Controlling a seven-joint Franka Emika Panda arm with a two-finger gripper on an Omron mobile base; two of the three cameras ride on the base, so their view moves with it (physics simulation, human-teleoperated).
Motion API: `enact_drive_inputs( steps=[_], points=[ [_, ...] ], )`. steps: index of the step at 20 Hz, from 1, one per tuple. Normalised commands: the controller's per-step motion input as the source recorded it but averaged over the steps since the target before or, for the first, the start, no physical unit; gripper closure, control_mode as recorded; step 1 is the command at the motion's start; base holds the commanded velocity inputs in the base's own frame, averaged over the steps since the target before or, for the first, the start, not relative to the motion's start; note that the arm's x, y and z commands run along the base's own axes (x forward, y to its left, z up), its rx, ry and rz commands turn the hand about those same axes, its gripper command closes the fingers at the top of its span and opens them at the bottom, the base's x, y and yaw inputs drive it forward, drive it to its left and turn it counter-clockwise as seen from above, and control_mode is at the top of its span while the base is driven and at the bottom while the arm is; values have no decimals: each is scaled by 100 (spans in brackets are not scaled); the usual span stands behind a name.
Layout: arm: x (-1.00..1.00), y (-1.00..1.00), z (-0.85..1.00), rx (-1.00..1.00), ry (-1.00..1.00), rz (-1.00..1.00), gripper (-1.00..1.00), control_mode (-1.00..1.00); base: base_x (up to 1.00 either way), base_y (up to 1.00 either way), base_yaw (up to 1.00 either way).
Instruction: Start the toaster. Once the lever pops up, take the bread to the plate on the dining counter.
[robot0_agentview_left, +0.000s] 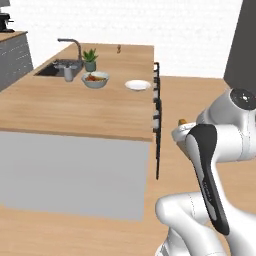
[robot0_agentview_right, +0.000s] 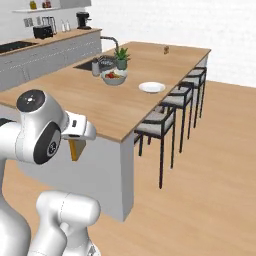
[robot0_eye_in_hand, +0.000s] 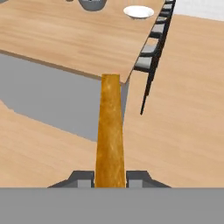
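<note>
The two-finger gripper (robot0_eye_in_hand: 110, 178) pinches the thin golden-crusted bread slice (robot0_eye_in_hand: 109, 131) edge-on, short of the broad light-wood dining counter (robot0_eye_in_hand: 65, 39). The small round white plate (robot0_eye_in_hand: 138, 12) lies near the counter's stool side, apparently bare.

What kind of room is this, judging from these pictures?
Most likely a home kitchen: a dining counter with a sink and stools, and a toaster and coffee machine behind.

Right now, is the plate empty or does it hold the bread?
Empty: the plate lies bare on the counter, while the bread sits between the fingers.
</note>
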Motion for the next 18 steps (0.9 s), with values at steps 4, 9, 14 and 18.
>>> enact_drive_inputs(
  steps=[4,9,14,18],
  points=[
    [0,0,0,0,0,0,100,100,53,-100,46],
    [0,0,0,0,0,0,100,100,22,-100,44],
    [0,0,0,0,0,0,100,100,4,-100,37],
    [0,0,0,0,0,0,100,100,25,-100,33]
  ],
)
